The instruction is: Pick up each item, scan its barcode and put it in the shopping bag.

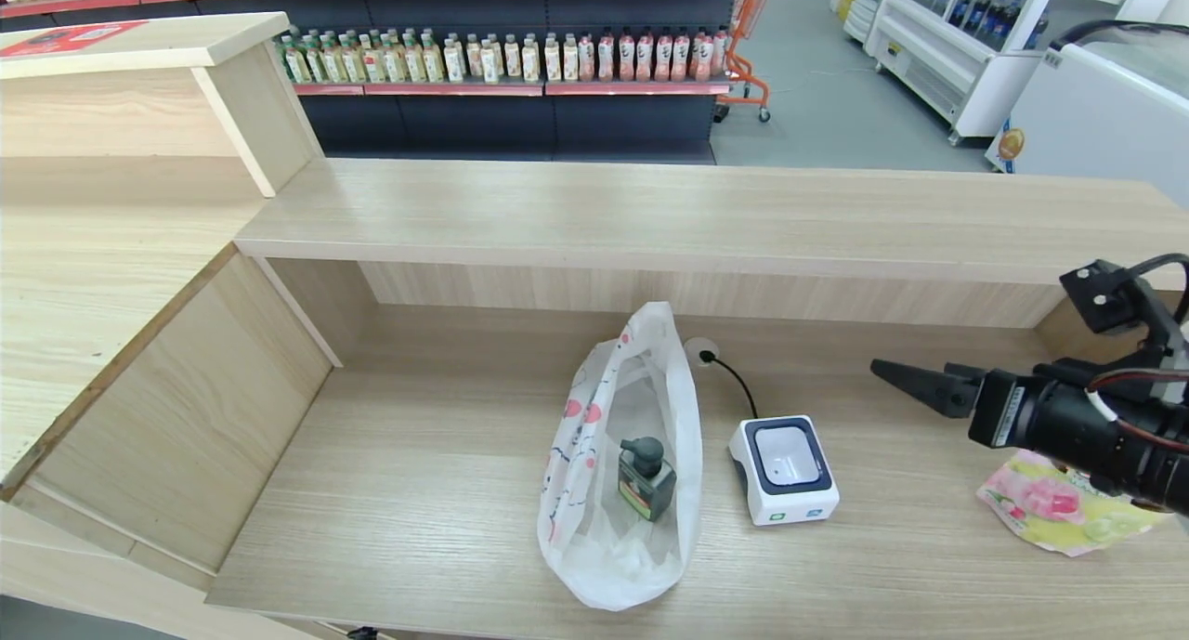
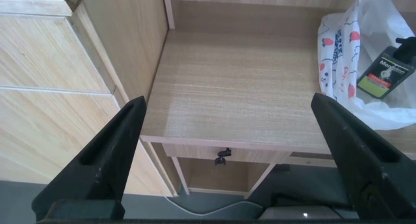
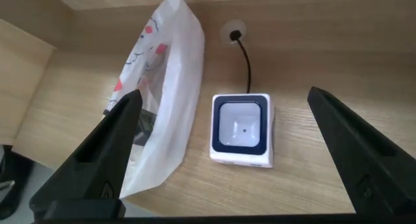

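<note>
A white plastic shopping bag point(image 1: 594, 491) point(image 2: 341, 49) point(image 3: 170, 81) lies open in the middle of the lower counter. Inside it stands a dark pump bottle point(image 1: 646, 480) point(image 2: 382, 71). Just to the bag's right sits the white barcode scanner point(image 1: 786, 468) point(image 3: 242, 130) with its dark-framed window facing up. A pink and green packet point(image 1: 1059, 510) lies at the counter's far right, partly under my right arm. My right gripper point(image 1: 920, 380) point(image 3: 224, 93) hovers open and empty above the counter, right of the scanner. My left gripper point(image 2: 229, 100) is open and empty off the counter's front left corner.
A raised wooden ledge point(image 1: 706, 217) runs along the back and a wooden side wall point(image 1: 176, 417) closes the left. The scanner's black cable point(image 1: 736, 380) runs to a hole in the back. Bare counter point(image 1: 399, 491) lies left of the bag. Store shelves with bottles point(image 1: 520, 57) stand beyond.
</note>
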Tool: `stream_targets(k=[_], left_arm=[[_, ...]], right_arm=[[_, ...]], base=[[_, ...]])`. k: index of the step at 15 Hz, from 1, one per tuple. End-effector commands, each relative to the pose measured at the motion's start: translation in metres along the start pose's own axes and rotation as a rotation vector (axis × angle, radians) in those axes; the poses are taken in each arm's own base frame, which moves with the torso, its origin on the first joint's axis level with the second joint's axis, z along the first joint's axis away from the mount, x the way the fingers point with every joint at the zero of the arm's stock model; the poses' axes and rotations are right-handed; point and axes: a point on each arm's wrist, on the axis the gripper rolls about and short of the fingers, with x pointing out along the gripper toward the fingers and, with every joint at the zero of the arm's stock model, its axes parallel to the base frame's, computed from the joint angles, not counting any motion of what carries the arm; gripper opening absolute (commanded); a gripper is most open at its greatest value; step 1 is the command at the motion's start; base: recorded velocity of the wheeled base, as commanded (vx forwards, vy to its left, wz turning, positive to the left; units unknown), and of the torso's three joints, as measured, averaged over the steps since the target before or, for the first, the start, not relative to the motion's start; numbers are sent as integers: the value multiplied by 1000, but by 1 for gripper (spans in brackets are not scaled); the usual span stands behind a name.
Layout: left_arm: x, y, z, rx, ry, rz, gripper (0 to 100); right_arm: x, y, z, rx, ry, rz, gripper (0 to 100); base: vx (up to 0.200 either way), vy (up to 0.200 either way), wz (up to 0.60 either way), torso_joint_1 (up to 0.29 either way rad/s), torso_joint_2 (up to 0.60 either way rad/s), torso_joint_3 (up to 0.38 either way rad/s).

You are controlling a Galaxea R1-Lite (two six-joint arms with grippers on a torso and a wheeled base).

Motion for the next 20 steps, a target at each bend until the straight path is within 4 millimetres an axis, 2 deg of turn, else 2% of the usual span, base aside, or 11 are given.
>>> stream_targets(k=[1, 5, 9, 14, 20], left_arm=[[0, 0, 0, 0, 1, -1, 100], [0, 0, 0, 0, -1, 0, 100], [0, 0, 0, 0, 1, 0, 100], [0, 0, 0, 0, 1, 0, 100], [0, 0, 0, 4, 1, 2, 100]], right_arm=[[-8, -6, 2, 4, -20, -33, 100], [-17, -12, -8, 18, 0, -72, 100], [-19, -14, -13, 24, 14, -85, 100], [-19, -21, -16, 35, 27, -119, 100], [-24, -26, -20, 71, 58, -151, 100]], base=[[0, 0, 0, 0, 0, 0], [0, 0, 0, 0, 0, 0], [-200, 0, 0, 6, 6, 0], [0, 0, 0, 0, 0, 0], [0, -200, 0, 7, 1, 4]])
